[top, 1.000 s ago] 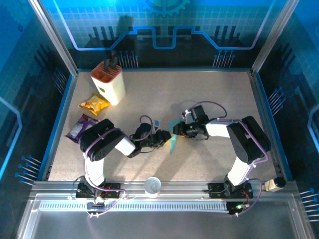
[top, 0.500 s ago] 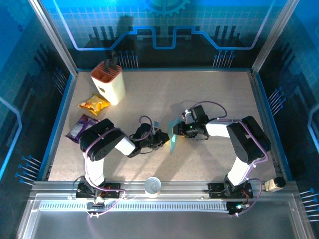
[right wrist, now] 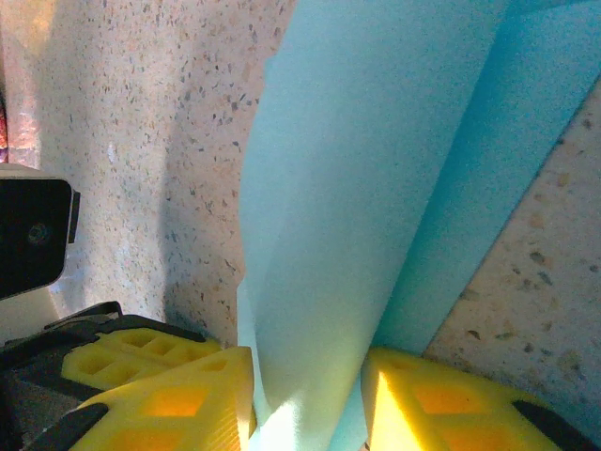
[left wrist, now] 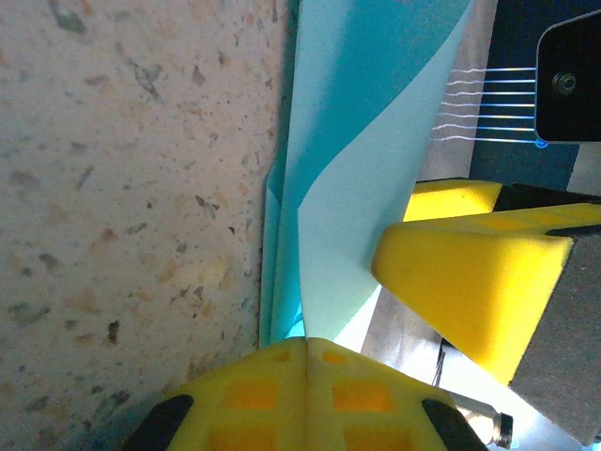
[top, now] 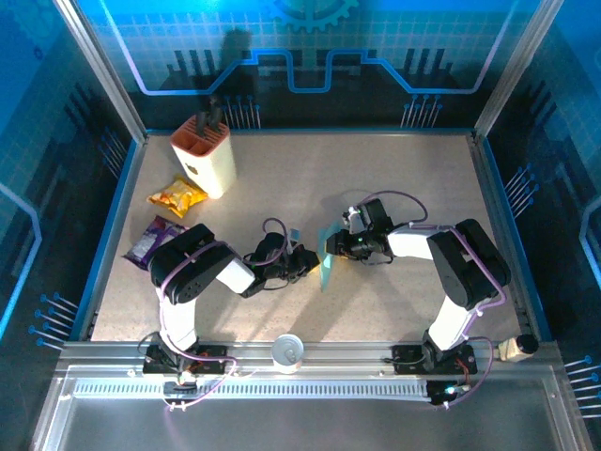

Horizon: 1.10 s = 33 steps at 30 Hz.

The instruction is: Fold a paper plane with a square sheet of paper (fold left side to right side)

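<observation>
The square sheet of paper (top: 325,270), light blue and partly folded, stands up from the tabletop between my two grippers near the table's middle. In the left wrist view the paper (left wrist: 366,141) rises as layered flaps, and my left gripper (left wrist: 305,343) is shut on its lower edge. The right gripper's yellow fingers (left wrist: 470,282) sit just beyond that flap. In the right wrist view a curved flap of the paper (right wrist: 357,188) runs down between the fingers of my right gripper (right wrist: 305,404), which stand apart on either side of it. From above, the left gripper (top: 308,261) and right gripper (top: 331,246) nearly meet.
A cream knife block (top: 205,155) stands at the back left. A yellow snack packet (top: 177,196) and a purple snack packet (top: 153,240) lie in front of it. A white cup (top: 287,351) sits on the front rail between the arm bases.
The right gripper has stayed in place, and the paper flap between them stands up a little more. The left arm has hardly moved.
</observation>
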### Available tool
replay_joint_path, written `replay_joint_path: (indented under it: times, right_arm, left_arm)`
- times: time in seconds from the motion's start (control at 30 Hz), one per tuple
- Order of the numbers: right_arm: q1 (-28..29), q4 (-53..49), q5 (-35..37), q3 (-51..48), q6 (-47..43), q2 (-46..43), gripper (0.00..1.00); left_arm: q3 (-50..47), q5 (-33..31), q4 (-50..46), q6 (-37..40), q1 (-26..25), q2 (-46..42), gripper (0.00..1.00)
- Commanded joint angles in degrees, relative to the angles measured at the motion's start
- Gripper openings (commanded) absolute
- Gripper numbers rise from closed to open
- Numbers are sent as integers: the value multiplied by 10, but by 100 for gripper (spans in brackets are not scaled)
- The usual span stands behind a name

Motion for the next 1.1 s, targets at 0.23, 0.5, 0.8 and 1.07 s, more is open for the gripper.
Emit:
replay_joint_path:
  times: [0.23,0.5,0.8,1.07]
  right_arm:
    - [7,-26,9,-4,2,-19,37]
    - [6,-14,2,-6,7,-20,36]
    - [0,-27,6,-10,6,-35,35]
    - [-14,-68,17,-11,-7,-65,35]
  left_arm:
    - [-13,-32,-68,26,15,9,0]
    - [-5,-28,-77,32,16,19,0]
    - [-1,-31,-85,34,16,21,0]
    - [-2,-31,-85,33,17,23,0]
